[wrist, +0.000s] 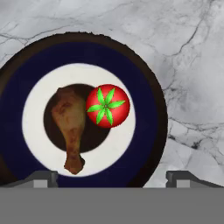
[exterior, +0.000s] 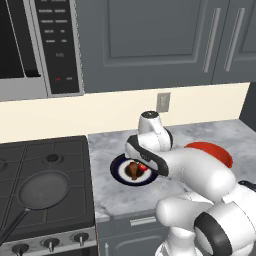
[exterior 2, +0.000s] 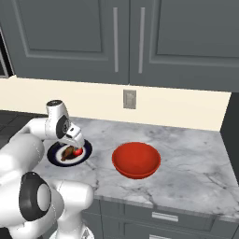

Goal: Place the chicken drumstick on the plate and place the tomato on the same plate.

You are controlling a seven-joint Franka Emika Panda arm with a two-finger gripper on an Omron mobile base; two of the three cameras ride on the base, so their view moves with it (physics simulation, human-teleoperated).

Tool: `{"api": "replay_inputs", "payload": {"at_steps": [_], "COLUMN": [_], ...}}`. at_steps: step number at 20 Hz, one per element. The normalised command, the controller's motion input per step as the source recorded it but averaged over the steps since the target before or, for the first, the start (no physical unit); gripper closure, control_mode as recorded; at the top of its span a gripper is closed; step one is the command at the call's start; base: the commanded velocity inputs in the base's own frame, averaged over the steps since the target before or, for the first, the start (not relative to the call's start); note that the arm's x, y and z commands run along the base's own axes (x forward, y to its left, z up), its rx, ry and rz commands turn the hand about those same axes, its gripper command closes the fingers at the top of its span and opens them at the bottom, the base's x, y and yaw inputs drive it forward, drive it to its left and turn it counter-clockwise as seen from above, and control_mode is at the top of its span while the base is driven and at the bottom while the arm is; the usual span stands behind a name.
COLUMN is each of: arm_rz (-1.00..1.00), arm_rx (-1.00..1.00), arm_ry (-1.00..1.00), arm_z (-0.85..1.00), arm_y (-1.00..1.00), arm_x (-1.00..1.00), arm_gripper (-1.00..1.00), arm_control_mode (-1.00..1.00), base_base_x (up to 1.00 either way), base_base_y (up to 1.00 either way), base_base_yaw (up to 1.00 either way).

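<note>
From the left base view, the chicken drumstick and tomato lie on the plate beneath the arm. The right base view shows a red bowl beside it. In the hand view, the gripper hangs spread wide and empty above the plate.

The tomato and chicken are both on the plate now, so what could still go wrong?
The round tomato sits against the chicken drumstick on the plate, so a nudge might roll it off. The open gripper hangs right above them, so lifting away crookedly could bump the food. The red bowl stands nearby, and a wide arm swing might hit it.
</note>
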Motion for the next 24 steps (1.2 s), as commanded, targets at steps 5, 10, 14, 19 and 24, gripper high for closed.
{"api": "replay_inputs", "payload": {"at_steps": [5,10,14,19,24], "arm_rz": [-0.01,-0.04,-0.05,-0.05,-0.01], "arm_rx": [0.03,0.00,0.00,0.00,0.00], "arm_ry": [-0.17,-0.09,-0.01,0.00,-0.01], "arm_z": [0.54,0.69,0.81,0.86,0.53], "arm_y": [-0.02,-0.22,-0.30,-0.31,-0.22], "arm_x": [-1.00,-0.68,-0.44,-0.49,-0.53], "arm_gripper": [-1.00,-1.00,-1.00,-1.00,-1.00], "arm_control_mode": [-1.00,-1.00,-1.00,-1.00,-1.00], "base_base_x": [0.00,0.00,0.00,0.00,0.00], "base_base_y": [0.00,0.00,0.00,0.00,0.00], "base_base_yaw": [0.00,0.00,0.00,0.00,0.00]}}
